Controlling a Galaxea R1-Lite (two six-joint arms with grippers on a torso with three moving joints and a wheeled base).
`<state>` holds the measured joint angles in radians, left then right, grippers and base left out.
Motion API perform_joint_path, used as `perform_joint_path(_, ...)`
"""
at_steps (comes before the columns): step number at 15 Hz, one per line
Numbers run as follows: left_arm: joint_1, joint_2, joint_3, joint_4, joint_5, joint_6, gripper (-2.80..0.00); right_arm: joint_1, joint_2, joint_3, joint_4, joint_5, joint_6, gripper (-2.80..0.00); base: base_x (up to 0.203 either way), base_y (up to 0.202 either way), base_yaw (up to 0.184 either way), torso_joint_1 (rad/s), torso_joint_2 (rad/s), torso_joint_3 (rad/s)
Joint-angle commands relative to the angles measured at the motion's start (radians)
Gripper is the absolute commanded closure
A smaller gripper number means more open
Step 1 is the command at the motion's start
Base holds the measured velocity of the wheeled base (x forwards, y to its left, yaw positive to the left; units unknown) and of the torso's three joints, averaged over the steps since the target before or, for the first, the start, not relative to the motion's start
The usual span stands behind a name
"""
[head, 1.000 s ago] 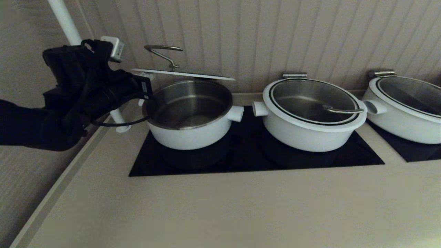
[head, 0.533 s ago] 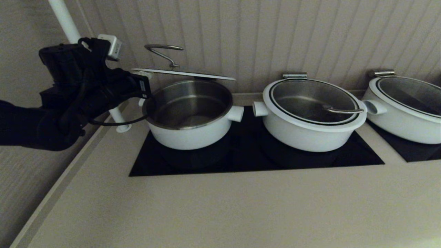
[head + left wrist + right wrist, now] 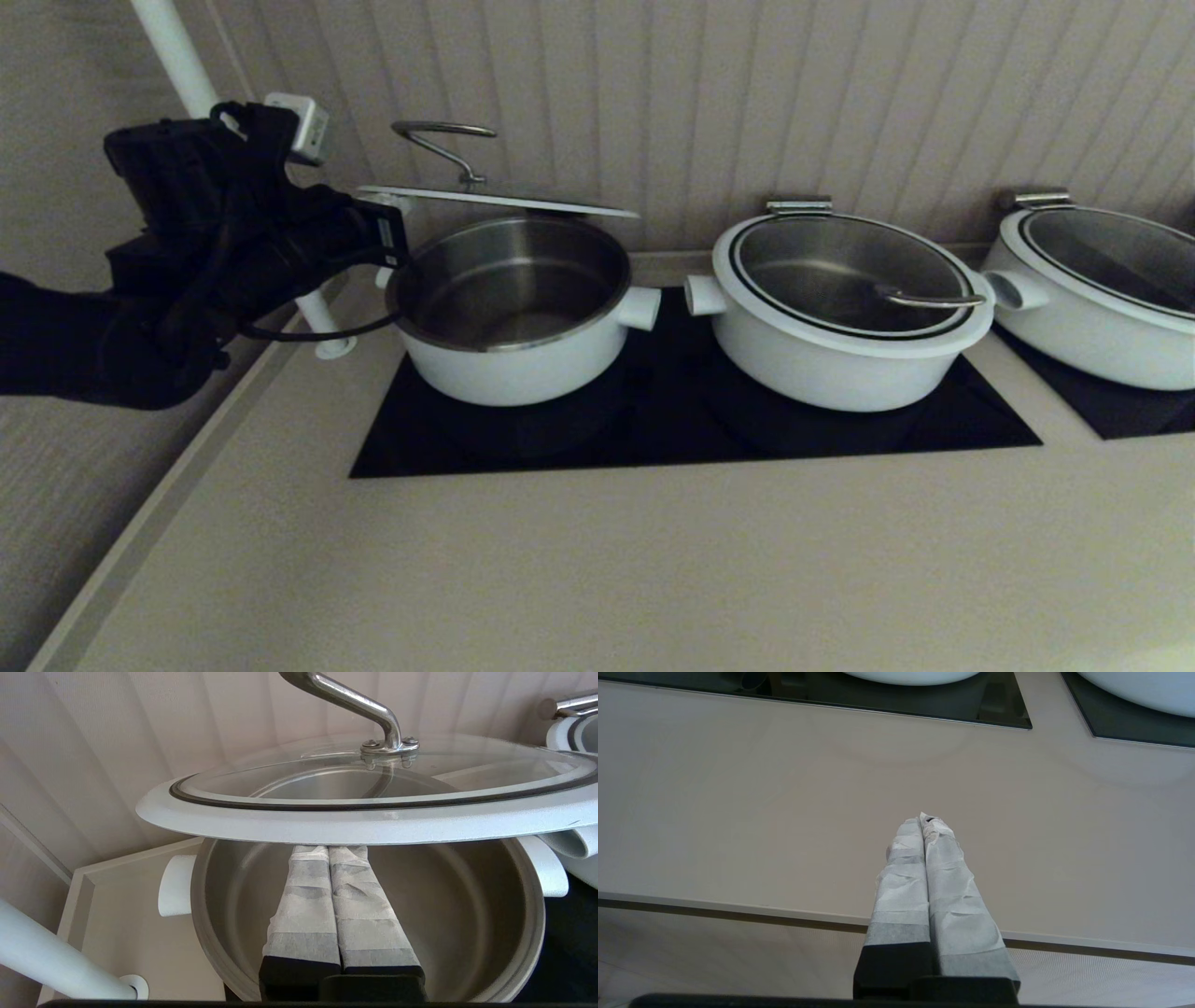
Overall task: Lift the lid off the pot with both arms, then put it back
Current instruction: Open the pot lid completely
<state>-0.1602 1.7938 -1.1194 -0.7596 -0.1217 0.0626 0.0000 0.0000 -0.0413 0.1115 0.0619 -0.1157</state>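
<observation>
Here lid [image 3: 495, 200] raised over pot [image 3: 512, 313]; left gripper [image 3: 329, 851] tips hidden beneath

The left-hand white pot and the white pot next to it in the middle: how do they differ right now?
The left round white steel-lined pot is uncovered; its clear glass white-rimmed lid hangs above it, propped on the shut left hand. The middle white pot has its glass lid seated. The raised lid's wire handle stands up; the middle one's handle lies low. Both sit on the black cooktop.
</observation>
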Motion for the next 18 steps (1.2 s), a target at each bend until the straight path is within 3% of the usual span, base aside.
perform_joint_path(1,-0.001,-0.002,0.001,-0.004,-0.001,0.0,0.0,0.0,0.002,0.0,0.0,0.001,-0.001,0.0,0.0,0.0,0.0,0.0,0.0,0.0)
perform_joint_path(13,-0.001,0.004,-0.011,-0.004,-0.003,0.0,0.0,0.0,0.002,0.0,0.0,0.001,-0.001,0.0,0.0,0.0,0.0,0.0,0.0,0.0)
perform_joint_path(18,-0.001,0.02,-0.078,-0.004,-0.003,-0.006,0.0,0.0,0.002,0.0,0.0,0.001,-0.001,0.0,0.0,0.0,0.0,0.0,0.0,0.0)
